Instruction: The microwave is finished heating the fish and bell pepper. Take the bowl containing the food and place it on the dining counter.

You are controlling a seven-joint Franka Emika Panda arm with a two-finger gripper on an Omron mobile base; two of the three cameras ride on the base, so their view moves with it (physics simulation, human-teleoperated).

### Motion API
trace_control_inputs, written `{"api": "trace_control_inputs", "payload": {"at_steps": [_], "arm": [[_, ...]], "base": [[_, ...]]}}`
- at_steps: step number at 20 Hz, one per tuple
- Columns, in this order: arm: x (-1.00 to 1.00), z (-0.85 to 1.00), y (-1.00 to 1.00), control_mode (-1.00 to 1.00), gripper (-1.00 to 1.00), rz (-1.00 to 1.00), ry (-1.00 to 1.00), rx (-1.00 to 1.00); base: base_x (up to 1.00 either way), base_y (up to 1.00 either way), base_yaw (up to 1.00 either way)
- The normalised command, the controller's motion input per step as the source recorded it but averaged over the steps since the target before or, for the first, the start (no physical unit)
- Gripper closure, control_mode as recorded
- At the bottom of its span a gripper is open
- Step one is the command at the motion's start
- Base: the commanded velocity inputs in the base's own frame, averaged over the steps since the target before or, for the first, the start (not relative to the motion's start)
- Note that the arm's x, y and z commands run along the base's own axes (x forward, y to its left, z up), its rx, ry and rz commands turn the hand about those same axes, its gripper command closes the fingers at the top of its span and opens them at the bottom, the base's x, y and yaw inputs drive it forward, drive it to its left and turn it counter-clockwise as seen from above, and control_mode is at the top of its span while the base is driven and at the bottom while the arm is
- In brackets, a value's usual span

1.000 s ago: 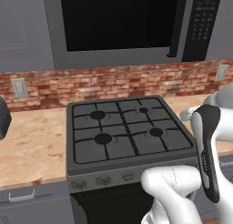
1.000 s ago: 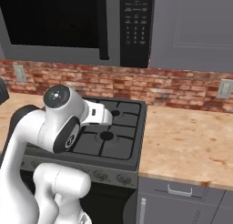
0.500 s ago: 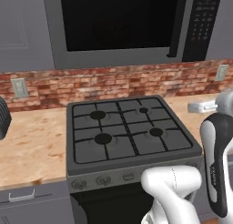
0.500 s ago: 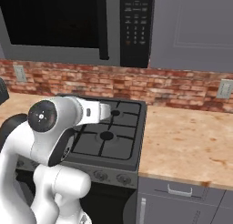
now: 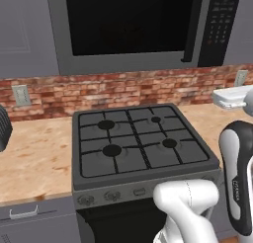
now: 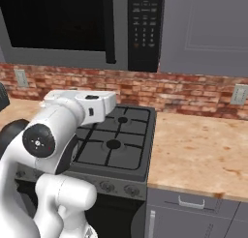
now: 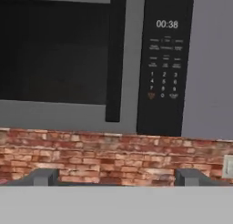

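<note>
Evidently I am only at the approach: my pincer (image 7: pixel 116 178), fingertips apart and empty at the bottom of the hand view, faces the shut microwave (image 7: pixel 91 59), whose bar handle (image 7: pixel 116 59) I judge I must pull next.

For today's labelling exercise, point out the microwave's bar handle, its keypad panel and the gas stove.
Microwave bar handle (image 7: pixel 115 59), hand view, on the middle of the dark vertical bar.
Keypad panel (image 7: pixel 164 63), hand view, on the dark face below the 00:38 display.
Gas stove (image 5: pixel 136 148), left base view, on the central grate between the burners.
</note>
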Motion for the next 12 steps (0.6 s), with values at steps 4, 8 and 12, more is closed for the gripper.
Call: {"api": "trace_control_inputs", "payload": {"at_steps": [4,8,12], "arm": [[0.00,0.74,0.00,-1.00,-1.00,-0.01,-0.25,0.01],[0.13,0.64,0.00,-1.00,-1.00,0.00,-0.13,0.00],[0.44,0.49,0.00,-1.00,-1.00,0.00,-0.03,0.00]], "base": [[0.00,0.00,0.00],[0.00,0.00,0.00],[0.00,0.00,0.00]]}}
